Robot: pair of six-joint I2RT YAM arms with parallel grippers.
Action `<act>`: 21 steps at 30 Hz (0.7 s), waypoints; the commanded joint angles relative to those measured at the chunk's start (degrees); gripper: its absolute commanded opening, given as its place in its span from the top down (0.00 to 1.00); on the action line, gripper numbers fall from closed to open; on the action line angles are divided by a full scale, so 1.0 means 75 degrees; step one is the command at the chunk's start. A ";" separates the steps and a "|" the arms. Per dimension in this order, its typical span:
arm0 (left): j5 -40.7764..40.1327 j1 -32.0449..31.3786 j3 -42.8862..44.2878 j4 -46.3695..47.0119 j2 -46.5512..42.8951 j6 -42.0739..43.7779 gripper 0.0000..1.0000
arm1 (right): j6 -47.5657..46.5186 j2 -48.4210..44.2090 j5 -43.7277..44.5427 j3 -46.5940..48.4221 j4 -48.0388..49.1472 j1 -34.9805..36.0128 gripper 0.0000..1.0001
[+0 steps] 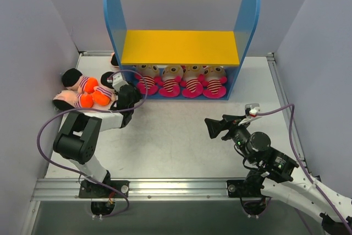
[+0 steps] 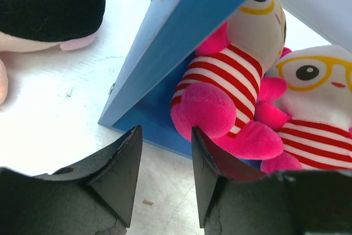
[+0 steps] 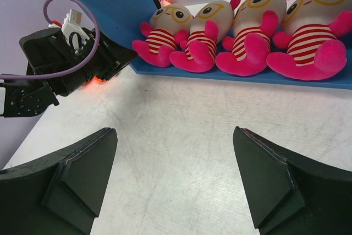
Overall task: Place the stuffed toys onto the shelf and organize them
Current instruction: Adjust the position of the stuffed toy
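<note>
Shelf: the shelf (image 1: 114,20) stands at the far side of the bench (image 1: 181,136), with two tall blue round-topped side panels, a yellow upper board (image 1: 180,48) between them and a blue base.
Striped toys: four striped toys (image 1: 170,81) with magenta limbs and red-and-white bodies sit side by side on the base, under the upper board. They face the arms, and neighbours touch.
Peach-headed toys: the peach-headed toys (image 1: 91,85), with black hair and orange bottoms, lie in a cluster on the bench just left of the shelf, outside its left panel. Their number cannot be told.
Left gripper: the left gripper (image 2: 166,130) is low over the bench at the shelf's front left corner, between the cluster and the leftmost striped toy. Its jaws are partly apart with nothing between them, and its fingers (image 2: 124,163) are close to the blue base.
Right gripper: the right gripper (image 3: 173,130) hangs over bare bench in front of the shelf's right half, well apart from the toys. Its jaws are spread wide and hold nothing.
Cable: a purple cable (image 3: 71,4) loops over the left arm's wrist.
</note>
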 commanded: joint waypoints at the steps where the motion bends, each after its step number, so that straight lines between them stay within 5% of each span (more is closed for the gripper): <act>1: -0.0247 0.0002 0.0125 0.0548 0.0174 -0.0502 0.51 | 0.0066 0.0095 0.0017 -0.0043 0.0122 0.0049 0.11; 12: 0.0315 -0.0127 -0.0707 0.1462 -0.0587 -0.0339 0.39 | 0.0102 0.0025 0.0017 -0.0136 0.0168 0.0049 0.11; 21: 0.0234 -0.0127 -0.0076 0.1497 -0.0096 -0.0421 0.36 | 0.0078 0.0061 -0.0030 -0.0101 0.0204 0.0049 0.11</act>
